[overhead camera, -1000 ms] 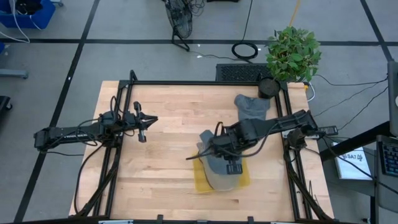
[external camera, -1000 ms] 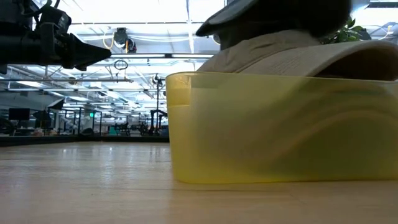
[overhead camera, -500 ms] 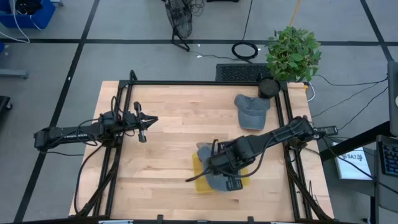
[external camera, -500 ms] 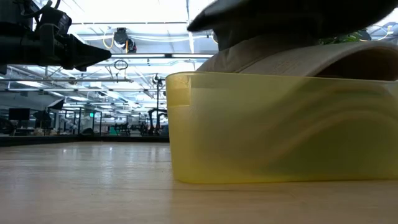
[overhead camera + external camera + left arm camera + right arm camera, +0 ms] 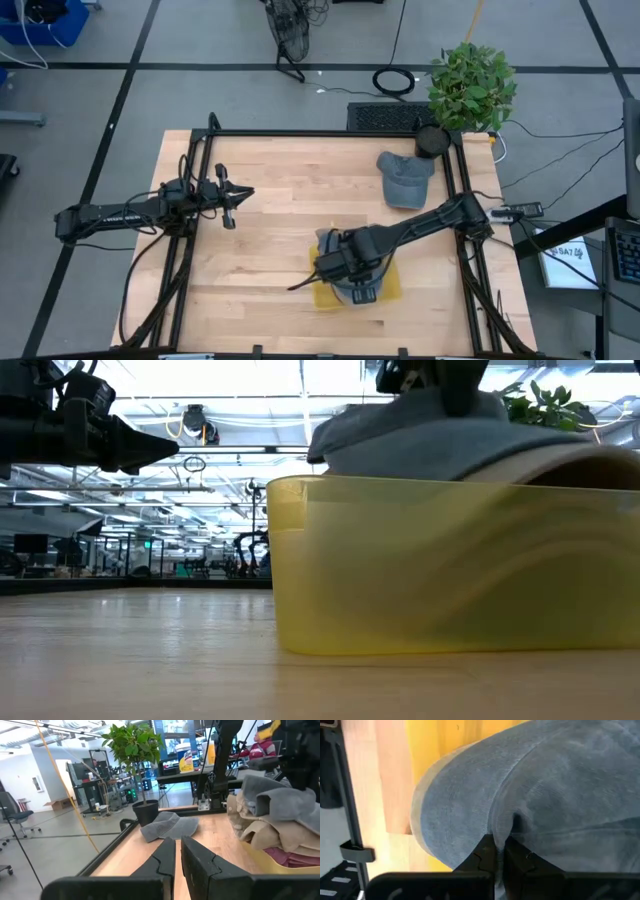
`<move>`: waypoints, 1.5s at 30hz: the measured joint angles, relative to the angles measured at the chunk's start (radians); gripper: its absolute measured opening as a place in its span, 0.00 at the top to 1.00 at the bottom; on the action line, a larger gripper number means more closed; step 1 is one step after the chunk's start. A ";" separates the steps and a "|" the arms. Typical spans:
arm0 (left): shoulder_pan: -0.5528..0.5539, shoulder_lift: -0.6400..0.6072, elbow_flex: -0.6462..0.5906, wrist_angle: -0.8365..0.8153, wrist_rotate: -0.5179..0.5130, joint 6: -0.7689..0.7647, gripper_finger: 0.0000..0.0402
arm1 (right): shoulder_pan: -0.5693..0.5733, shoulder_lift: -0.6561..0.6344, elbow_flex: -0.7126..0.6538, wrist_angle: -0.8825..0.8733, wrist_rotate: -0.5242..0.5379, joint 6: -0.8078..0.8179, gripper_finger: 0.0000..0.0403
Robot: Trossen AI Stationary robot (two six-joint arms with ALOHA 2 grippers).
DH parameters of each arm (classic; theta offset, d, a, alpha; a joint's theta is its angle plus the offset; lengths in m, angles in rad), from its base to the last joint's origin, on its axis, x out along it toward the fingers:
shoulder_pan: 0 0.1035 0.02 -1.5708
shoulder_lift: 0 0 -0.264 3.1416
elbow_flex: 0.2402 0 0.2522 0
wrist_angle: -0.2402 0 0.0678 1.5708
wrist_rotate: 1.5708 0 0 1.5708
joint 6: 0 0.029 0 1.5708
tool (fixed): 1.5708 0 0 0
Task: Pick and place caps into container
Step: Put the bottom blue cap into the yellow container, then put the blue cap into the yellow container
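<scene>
The right arm reaches in a long diagonal from the table's right edge down to the shallow yellow plastic tray (image 5: 392, 288) near the front of the pale wooden table (image 5: 270, 200). Its right gripper (image 5: 499, 851) is lowered onto the pile, fingers drawn narrow and pinching a fold of the grey-blue fabric cap (image 5: 530, 795) that lies on top of the stack. From table height, that cap (image 5: 420, 440) sits above the tray's translucent wall (image 5: 450, 570), with a khaki cap (image 5: 570, 460) showing beneath it at the right. The left wrist view shows khaki, grey-blue and maroon fabric heaped together in the tray. A second grey-blue cap (image 5: 404, 178) lies alone on the wood near the black plant pot (image 5: 432, 141) at the far right corner. The left arm waits stretched level over the table's left side, its left gripper (image 5: 233, 196) well apart from the tray, fingers nearly together and holding nothing.
</scene>
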 joint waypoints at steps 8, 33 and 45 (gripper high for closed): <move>0.000 0.000 0.000 0.000 0.000 0.000 0.91 | -0.004 0.039 0.002 -0.003 0.001 -0.053 0.99; 0.000 0.000 0.000 0.000 0.000 0.000 0.91 | -0.009 -0.019 -0.003 -0.065 0.033 -0.034 0.61; 0.000 0.000 0.000 0.000 0.000 0.001 0.91 | -0.009 -0.161 -0.003 0.015 0.034 -0.042 0.57</move>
